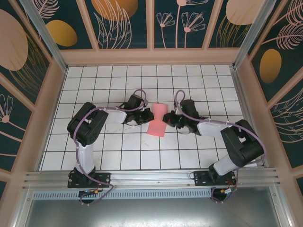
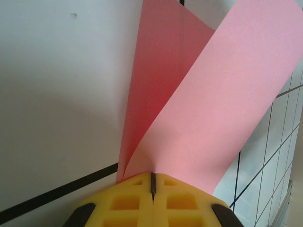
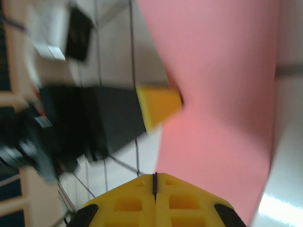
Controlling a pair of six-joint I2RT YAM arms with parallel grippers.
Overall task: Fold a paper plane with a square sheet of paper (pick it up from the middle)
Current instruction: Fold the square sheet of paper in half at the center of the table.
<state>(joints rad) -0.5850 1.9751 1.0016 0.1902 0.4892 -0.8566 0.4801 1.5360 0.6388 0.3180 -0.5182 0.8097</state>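
Paper sits midway on the white grid table (image 1: 94,156): we see the square sheet of paper (image 1: 156,125) bent double between both arms. Our left gripper (image 2: 152,182) pinches its bend, jaws pressed together. Our right gripper (image 3: 155,178) is likewise closed at the sheet's edge; whether it grips we cannot tell.

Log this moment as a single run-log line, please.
left tool: shut on pink sheet of paper | right tool: shut on same sheet | sheet: curved over between both tools | fold: unfinished
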